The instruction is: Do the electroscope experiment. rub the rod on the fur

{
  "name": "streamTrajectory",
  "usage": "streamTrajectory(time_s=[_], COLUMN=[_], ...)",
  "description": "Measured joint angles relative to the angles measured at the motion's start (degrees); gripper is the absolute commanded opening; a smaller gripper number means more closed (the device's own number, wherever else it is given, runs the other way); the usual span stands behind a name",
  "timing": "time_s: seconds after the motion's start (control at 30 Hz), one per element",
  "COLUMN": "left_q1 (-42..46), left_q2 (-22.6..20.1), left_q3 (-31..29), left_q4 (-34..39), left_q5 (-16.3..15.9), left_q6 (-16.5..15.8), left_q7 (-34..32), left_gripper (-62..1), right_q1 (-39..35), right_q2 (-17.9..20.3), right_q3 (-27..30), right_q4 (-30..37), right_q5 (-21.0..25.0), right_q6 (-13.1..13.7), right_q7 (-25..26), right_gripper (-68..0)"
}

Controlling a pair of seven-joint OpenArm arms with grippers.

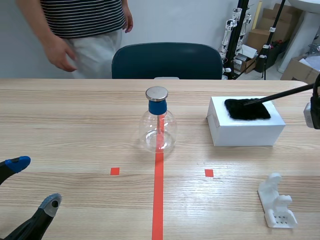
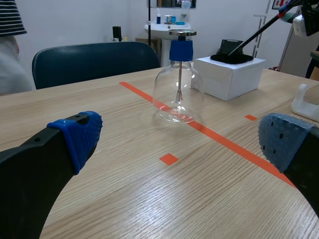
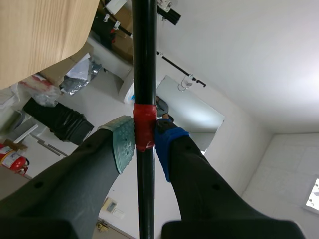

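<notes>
A thin black rod (image 1: 280, 95) slants down from the right edge, and its tip rests on the black fur (image 1: 246, 108) lying on top of a white box (image 1: 245, 129). My right gripper (image 3: 144, 137) is shut on the rod (image 3: 144, 64) at a red tape band; in the scene view only part of that arm (image 1: 313, 111) shows. The electroscope (image 1: 158, 122), a clear flask with a blue neck and a metal cap, stands mid-table. My left gripper (image 1: 27, 187) is open low at the near left, holding nothing. The left wrist view shows the electroscope (image 2: 178, 84), the rod (image 2: 259, 31) and the fur (image 2: 231, 58) ahead.
A white plastic stand (image 1: 276, 202) lies at the near right. A dark blue chair (image 1: 166, 60) stands behind the table. A person in a striped shirt (image 1: 82, 30) stands at the far left. Cardboard boxes (image 1: 270, 27) and gear fill the back right.
</notes>
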Motion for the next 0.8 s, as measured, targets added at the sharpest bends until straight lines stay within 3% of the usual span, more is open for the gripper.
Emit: streamTrajectory(time_s=[0.23,0.47,0.6,0.8], left_q1=[0.0,0.0,0.0,0.0], left_q2=[0.0,0.0,0.0,0.0], left_q3=[0.0,0.0,0.0,0.0], left_q4=[0.0,0.0,0.0,0.0], left_q5=[0.0,0.0,0.0,0.0], left_q6=[0.0,0.0,0.0,0.0], left_q7=[0.0,0.0,0.0,0.0], left_gripper=[1.4,1.4,1.4,1.4], right_q1=[0.0,0.0,0.0,0.0], right_q2=[1.1,-1.3,-0.8,0.3], right_q3=[0.0,0.0,0.0,0.0], right_q4=[-0.1,-0.1,-0.4,-3.0], right_q5=[0.2,1.7,2.8,2.8], right_q6=[-0.1,-0.2,-0.2,-0.2], right_q7=[3.8,3.3,0.4,1.4], right_gripper=[-62.0,-62.0,-62.0,-62.0])
